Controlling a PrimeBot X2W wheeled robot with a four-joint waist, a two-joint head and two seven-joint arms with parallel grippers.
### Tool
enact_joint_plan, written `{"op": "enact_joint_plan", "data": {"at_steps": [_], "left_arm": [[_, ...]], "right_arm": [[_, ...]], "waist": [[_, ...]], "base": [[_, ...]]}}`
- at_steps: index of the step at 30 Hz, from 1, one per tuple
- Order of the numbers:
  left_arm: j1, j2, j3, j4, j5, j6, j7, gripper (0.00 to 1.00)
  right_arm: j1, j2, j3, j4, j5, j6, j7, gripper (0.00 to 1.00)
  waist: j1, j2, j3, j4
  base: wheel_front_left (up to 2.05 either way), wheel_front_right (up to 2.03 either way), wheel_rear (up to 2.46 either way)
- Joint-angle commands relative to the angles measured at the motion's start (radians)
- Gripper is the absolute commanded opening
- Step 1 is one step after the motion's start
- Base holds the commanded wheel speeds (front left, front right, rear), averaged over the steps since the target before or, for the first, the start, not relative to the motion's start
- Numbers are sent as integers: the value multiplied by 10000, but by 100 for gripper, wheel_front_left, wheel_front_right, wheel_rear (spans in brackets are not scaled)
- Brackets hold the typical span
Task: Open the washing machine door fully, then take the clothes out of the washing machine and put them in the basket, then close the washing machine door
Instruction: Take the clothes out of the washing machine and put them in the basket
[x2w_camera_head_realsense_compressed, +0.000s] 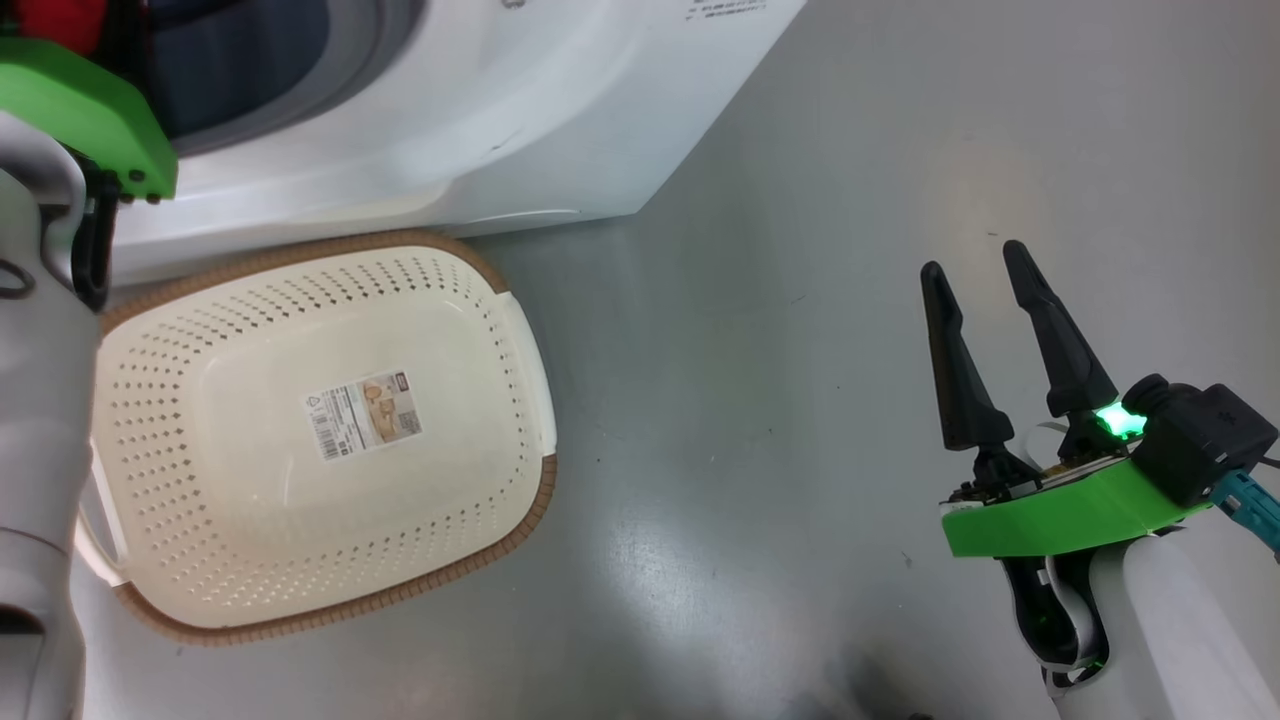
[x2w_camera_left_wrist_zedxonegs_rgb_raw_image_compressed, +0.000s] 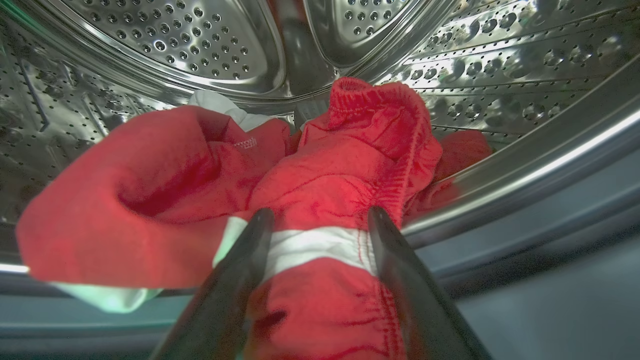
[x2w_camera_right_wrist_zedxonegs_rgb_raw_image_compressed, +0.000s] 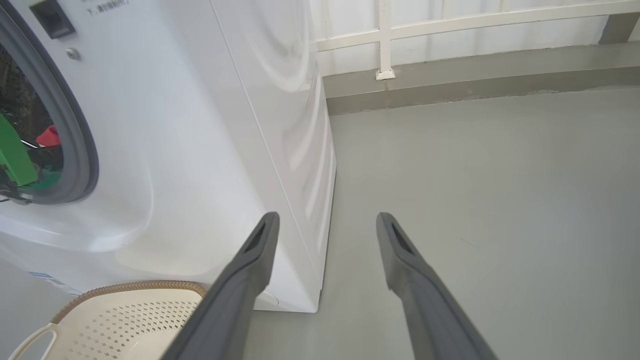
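The white washing machine (x2w_camera_head_realsense_compressed: 450, 120) stands open, and its door is out of view. Inside the steel drum (x2w_camera_left_wrist_zedxonegs_rgb_raw_image_compressed: 175, 45) lie the red clothes (x2w_camera_left_wrist_zedxonegs_rgb_raw_image_compressed: 350, 165) with a white stripe. My left gripper (x2w_camera_left_wrist_zedxonegs_rgb_raw_image_compressed: 317, 220) is open, one finger on each side of the striped fabric. A bit of red cloth (x2w_camera_head_realsense_compressed: 55, 20) shows above my left wrist's green mount (x2w_camera_head_realsense_compressed: 80, 110). The cream basket (x2w_camera_head_realsense_compressed: 300, 255) sits on the floor in front of the machine, with nothing in it but its paper label. My right gripper (x2w_camera_head_realsense_compressed: 975, 270) hangs open over bare floor, right of the basket.
The washing machine (x2w_camera_right_wrist_zedxonegs_rgb_raw_image_compressed: 200, 125) has a grey seal (x2w_camera_right_wrist_zedxonegs_rgb_raw_image_compressed: 75, 125) around its opening, and the basket (x2w_camera_right_wrist_zedxonegs_rgb_raw_image_compressed: 125, 310) touches its base. Grey floor (x2w_camera_right_wrist_zedxonegs_rgb_raw_image_compressed: 475, 200) spreads to the right up to a white wall with a rail (x2w_camera_right_wrist_zedxonegs_rgb_raw_image_compressed: 385, 40). My pale left forearm (x2w_camera_head_realsense_compressed: 40, 450) overlaps the basket's left side.
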Motion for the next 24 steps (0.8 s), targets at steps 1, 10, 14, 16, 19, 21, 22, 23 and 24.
{"op": "enact_joint_plan", "data": {"at_steps": [1,10,14,16,19,21,22,23,24], "left_arm": [[45,592,31,97,92,77,78,70],[41,556,-110,278,-3,19,234,0],[107,519,-146,310,-88,-14,209,0],[122,510,-174,320,-117,-29,185,0],[131,479,-216,329,-165,-53,137,0],[137,434,-225,331,-222,-73,90,0],[145,401,-224,327,-255,-82,66,0],[156,373,-211,302,-298,-90,43,0],[172,347,-163,247,-371,-97,19,0]], "right_arm": [[69,14,285,-230,88,73,-65,100],[34,14,329,-215,86,73,-65,100],[63,14,335,-207,75,73,-65,100],[74,14,340,-209,68,73,-65,100],[86,14,329,-228,56,73,-65,100],[95,14,328,-228,46,73,-65,100],[100,14,325,-224,39,73,-65,100],[109,14,316,-220,34,73,-65,100],[118,14,304,-216,31,73,-65,100]], "waist": [[0,0,-32,11],[0,0,-141,19],[0,0,-224,42],[0,0,-255,53],[0,0,-295,83],[0,0,-325,108],[0,0,-349,124],[0,0,-370,142],[0,0,-393,159]], "base": [[0,0,0],[0,0,0],[0,0,0],[0,0,0],[0,0,0],[0,0,0],[0,0,0],[0,0,0],[0,0,0]]}}
